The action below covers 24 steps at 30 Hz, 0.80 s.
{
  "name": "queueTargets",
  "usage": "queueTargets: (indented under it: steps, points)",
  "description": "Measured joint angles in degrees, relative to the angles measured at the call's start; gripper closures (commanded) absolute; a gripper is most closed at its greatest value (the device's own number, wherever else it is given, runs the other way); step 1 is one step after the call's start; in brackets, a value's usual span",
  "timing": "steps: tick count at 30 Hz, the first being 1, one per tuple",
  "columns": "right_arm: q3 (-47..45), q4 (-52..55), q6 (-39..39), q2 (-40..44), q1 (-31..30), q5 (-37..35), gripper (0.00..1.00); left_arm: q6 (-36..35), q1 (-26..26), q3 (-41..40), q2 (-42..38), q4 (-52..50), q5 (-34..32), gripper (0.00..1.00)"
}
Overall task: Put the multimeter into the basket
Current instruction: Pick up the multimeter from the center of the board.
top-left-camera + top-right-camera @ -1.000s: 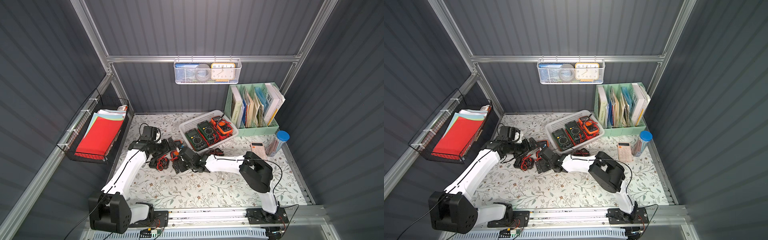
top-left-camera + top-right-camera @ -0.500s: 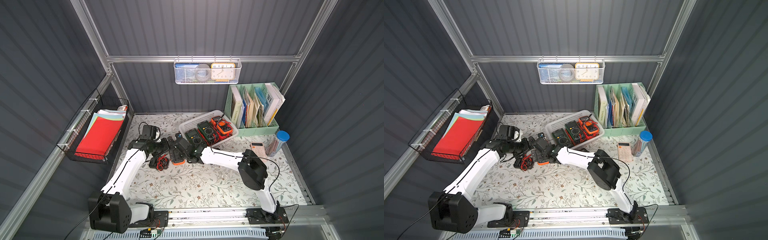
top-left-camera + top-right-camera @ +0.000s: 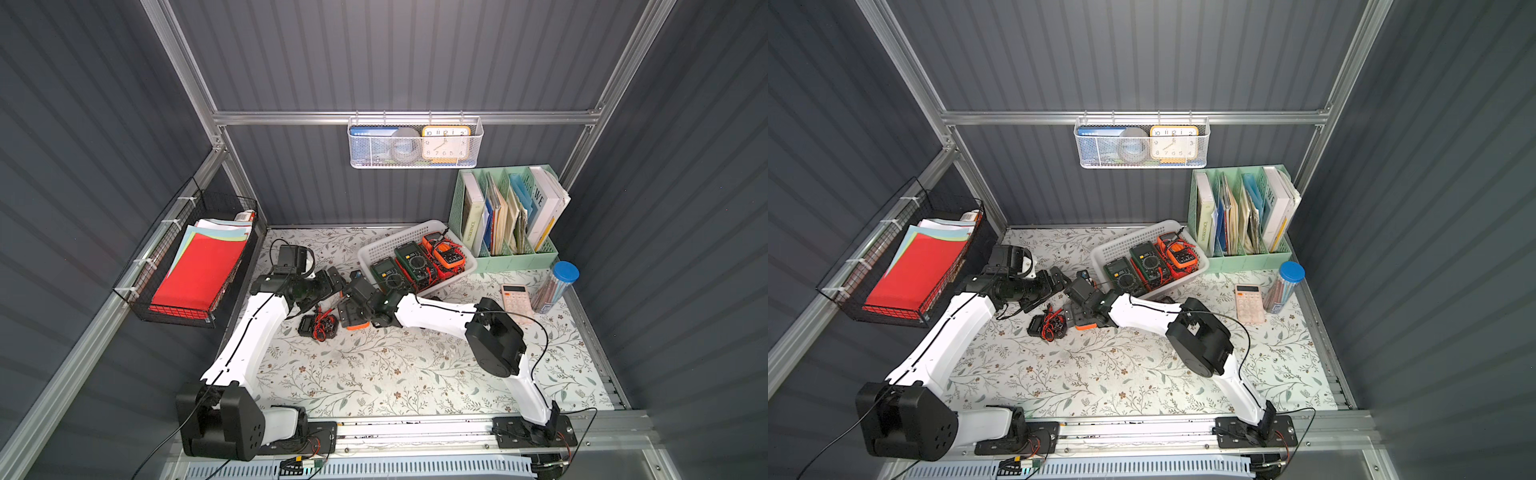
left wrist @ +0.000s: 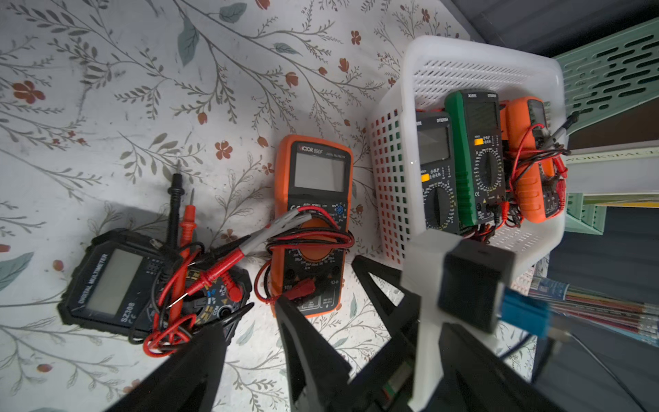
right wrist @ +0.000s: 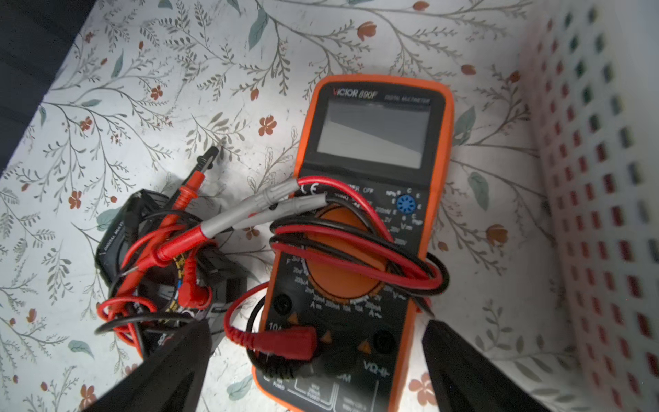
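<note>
Orange case edges, not the leads (image 5: 356, 246), are what the right gripper (image 5: 315, 326), spread wide astride the Victor multimeter (image 5: 360, 228) at its lower end, should pinch, I'd say. Then lift slowly, since the grey-sleeved probes (image 5: 249, 210) reach over the black multimeter (image 4: 107, 285) alongside. The left gripper (image 4: 249, 314) hovers nearby, parted and empty. The Victor multimeter lies face up on the floral mat (image 5: 178, 89), just beside the perforated wall of the white basket (image 5: 588, 178), with red and black leads coiled across its dial.

In both top views the left arm (image 3: 257, 332) and right arm (image 3: 436, 313) stretch inward, meeting left of centre, left hand (image 4: 248, 317) and right hand (image 5: 315, 326) both spread wide.
</note>
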<state>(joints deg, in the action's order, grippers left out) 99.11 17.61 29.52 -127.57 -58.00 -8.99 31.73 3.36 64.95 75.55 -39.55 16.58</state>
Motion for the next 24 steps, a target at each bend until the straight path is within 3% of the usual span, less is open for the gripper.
queueTargets:
  steps: [9, 21, 24]
  points:
    - [0.7, 0.8, 1.9, -2.5, -1.1, -1.4, 0.01, 0.0, -1.1, 0.9, 0.0, 0.0, 1.3, 0.01]
    - [10.7, 3.3, 2.4, -10.5, -1.1, -3.0, 0.01, 1.9, -3.3, 3.1, 0.0, -0.1, 1.2, 0.01]
    - [10.8, 3.5, 2.6, -10.5, -0.9, -2.6, 0.09, 2.3, -3.4, 3.9, 0.0, 0.0, 1.2, 0.01]
